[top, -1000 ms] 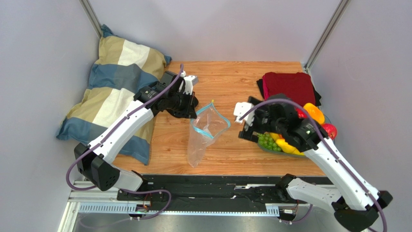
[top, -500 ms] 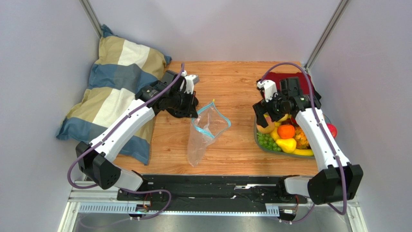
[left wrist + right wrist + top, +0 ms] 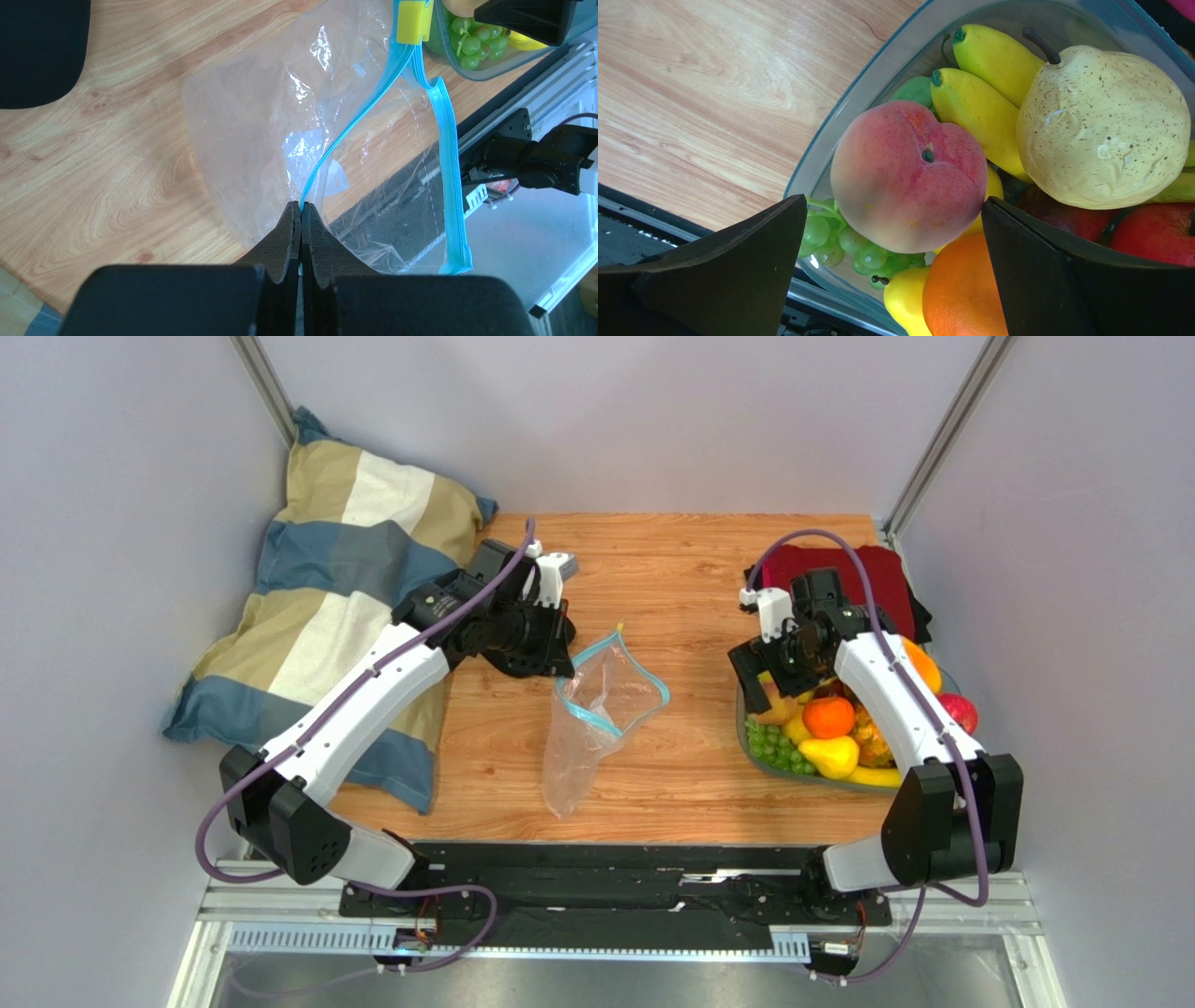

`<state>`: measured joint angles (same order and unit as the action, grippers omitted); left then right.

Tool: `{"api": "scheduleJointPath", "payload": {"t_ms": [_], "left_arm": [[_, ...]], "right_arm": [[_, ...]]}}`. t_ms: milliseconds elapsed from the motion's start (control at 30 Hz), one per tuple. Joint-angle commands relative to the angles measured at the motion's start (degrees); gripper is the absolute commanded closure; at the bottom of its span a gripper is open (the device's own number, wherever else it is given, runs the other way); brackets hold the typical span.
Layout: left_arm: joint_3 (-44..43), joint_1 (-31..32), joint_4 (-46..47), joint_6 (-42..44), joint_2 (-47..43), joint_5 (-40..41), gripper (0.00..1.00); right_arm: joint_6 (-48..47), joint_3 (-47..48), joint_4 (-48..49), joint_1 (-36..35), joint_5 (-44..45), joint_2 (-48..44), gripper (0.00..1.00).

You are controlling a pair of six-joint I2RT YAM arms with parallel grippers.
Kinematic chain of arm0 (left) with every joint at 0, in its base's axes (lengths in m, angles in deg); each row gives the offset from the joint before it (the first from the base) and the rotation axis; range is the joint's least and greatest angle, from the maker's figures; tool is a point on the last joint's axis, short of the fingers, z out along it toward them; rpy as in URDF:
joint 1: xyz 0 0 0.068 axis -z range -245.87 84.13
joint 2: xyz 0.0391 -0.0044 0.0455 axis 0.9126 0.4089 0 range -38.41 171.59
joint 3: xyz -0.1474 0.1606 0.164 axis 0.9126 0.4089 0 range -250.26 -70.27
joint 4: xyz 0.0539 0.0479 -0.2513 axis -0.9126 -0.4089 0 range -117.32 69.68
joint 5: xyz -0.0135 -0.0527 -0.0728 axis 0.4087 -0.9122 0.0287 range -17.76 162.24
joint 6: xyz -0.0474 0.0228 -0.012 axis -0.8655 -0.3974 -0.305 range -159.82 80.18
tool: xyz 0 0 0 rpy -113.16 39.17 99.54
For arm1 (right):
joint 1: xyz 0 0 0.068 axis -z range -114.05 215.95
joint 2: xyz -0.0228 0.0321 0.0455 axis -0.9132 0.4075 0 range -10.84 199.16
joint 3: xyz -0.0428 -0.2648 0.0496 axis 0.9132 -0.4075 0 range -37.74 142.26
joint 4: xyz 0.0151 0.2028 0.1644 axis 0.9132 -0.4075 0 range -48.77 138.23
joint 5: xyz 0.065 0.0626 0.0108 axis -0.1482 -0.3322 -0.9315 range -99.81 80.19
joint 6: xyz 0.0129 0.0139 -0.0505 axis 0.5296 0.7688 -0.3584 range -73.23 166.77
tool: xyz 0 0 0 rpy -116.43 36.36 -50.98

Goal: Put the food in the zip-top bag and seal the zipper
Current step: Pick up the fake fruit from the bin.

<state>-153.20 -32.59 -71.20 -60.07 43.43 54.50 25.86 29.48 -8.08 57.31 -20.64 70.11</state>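
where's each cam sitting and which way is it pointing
Top external: above and behind the bases, looking down on the table; both arms show.
Left wrist: on that wrist, looks down past the shut left gripper at the zip-top bag.
Right wrist: on that wrist, looks down through the open right gripper at the peach.
Shared: both wrist views catch the green grapes.

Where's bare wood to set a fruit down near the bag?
Bare table lies between the zip-top bag and the tray, and along the far edge between the left gripper and the red cloth. Crowded: the tray, full of food under the open right gripper.
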Motion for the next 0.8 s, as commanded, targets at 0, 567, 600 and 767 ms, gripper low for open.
{"api": "scheduleJointPath", "payload": {"t_ms": [0, 567, 600, 767], "left_arm": [[-1.9, -0.2, 1.4, -0.1, 0.2, -0.9, 1.00], [-1.7, -0.2, 1.5, 0.1, 0.0, -1.9, 1.00], [-1.6, -0.2, 1.5, 0.1, -0.1, -2.1, 1.00], [-1.0, -0.2, 1.7, 0.1, -0.2, -3.4, 1.00]], "right_arm": [[1.3, -1.2, 3.5, 0.0, 2.1, 0.8, 0.00], [1.5, 3.8, -0.1, 0.1, 1.2, 1.1, 0.32], [1.5, 4.8, -1.4, 0.0, -1.0, 0.5, 0.34], [2.2, 11.4, -3.6, -0.1, -11.1, -3.6, 0.46]]}}
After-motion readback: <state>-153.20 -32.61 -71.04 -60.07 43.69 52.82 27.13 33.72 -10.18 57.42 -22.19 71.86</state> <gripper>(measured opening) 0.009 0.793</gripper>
